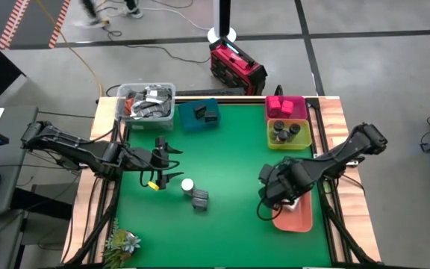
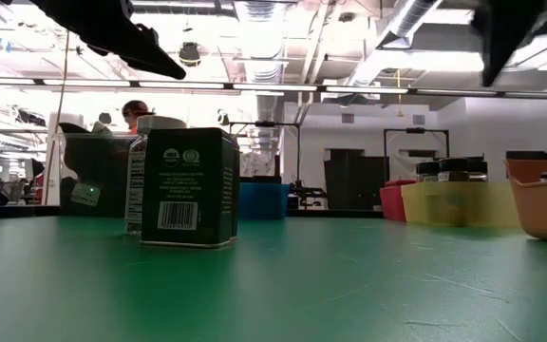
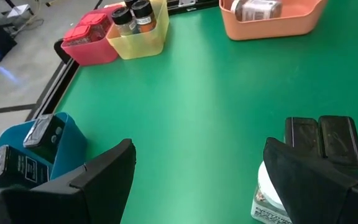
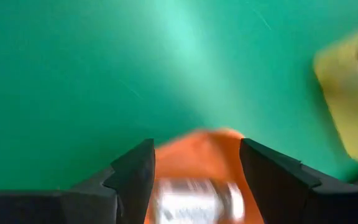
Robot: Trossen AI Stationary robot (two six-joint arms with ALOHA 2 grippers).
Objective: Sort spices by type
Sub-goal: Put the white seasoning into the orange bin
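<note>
A white-capped jar (image 1: 187, 184) and two dark grey tins (image 1: 199, 199) stand side by side on the green mat; in the low view one tin (image 2: 188, 187) stands in front of the jar (image 2: 137, 180). My left gripper (image 1: 166, 163) is open just left of them, and in its wrist view (image 3: 197, 168) the tins (image 3: 322, 140) and jar (image 3: 267, 186) lie past one finger. My right gripper (image 1: 269, 200) is open over the salmon tray (image 1: 298, 218), where a white-capped jar (image 4: 194, 200) lies on its side below and between the fingers.
A teal tray (image 1: 200, 114) holds dark tins, a pink tray (image 1: 286, 107) magenta boxes, a yellow tray (image 1: 288, 134) dark-lidded jars. A clear tub of clutter (image 1: 146, 102) sits at the far left corner and a small plant (image 1: 122, 243) at the near left. Open mat lies between the arms.
</note>
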